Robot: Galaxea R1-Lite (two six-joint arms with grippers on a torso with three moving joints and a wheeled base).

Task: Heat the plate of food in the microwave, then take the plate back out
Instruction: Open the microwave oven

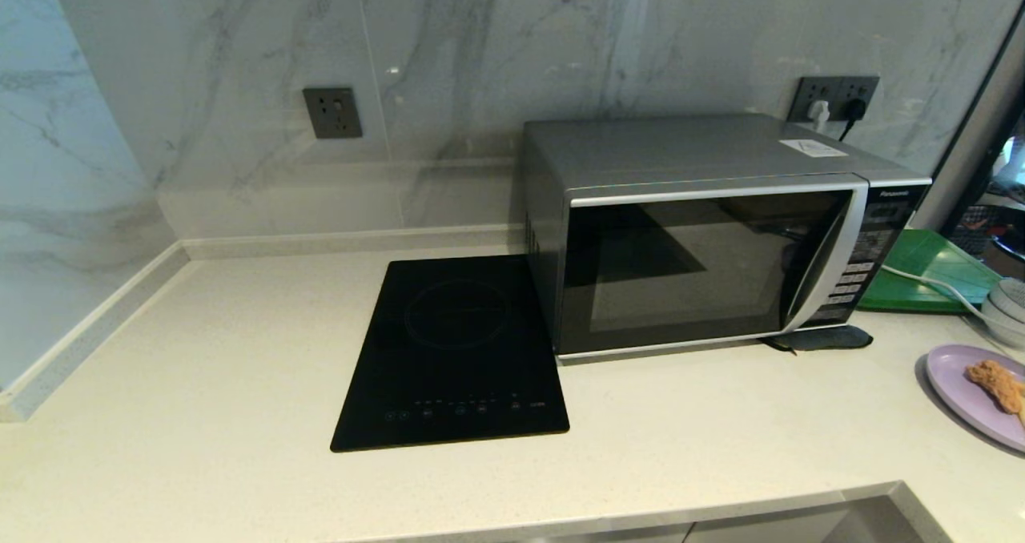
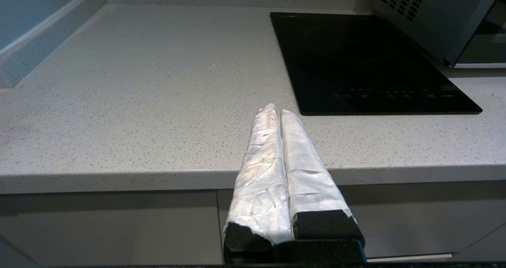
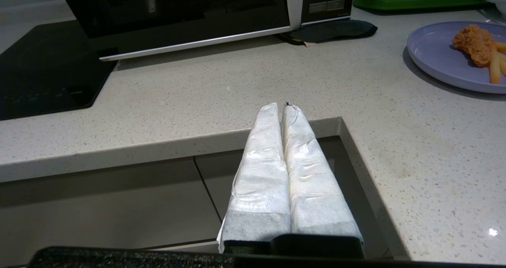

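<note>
Silver-grey and boxy, the microwave [image 1: 705, 231] stands at the back of the pale speckled surface [image 1: 200, 367] with its dark glass door closed and its curved handle beside the button panel. A flat black hob [image 1: 456, 351] lies just beside it, on the robot's left. A dark pad [image 1: 821, 339] lies at the microwave's front corner, under the button panel. Behind that, a green tray [image 1: 929, 275] sits against the microwave's right side, with a white cable [image 1: 929, 283] running across it.

The plate of food [image 1: 973, 395] rests on the surface to the robot's right, well apart from the microwave and partly cut off by the edge of the head view. It is lilac, with a golden-brown fried piece [image 3: 474, 44] on it and pale strips beside that piece.

The left gripper [image 2: 276, 112] hangs at the surface's front edge, near the hob, its white-wrapped jaws pressed together and holding nothing. The right gripper [image 3: 281, 106] hangs over the front edge near the surface's inner corner, jaws likewise pressed together and empty, apart from the plate.
</note>
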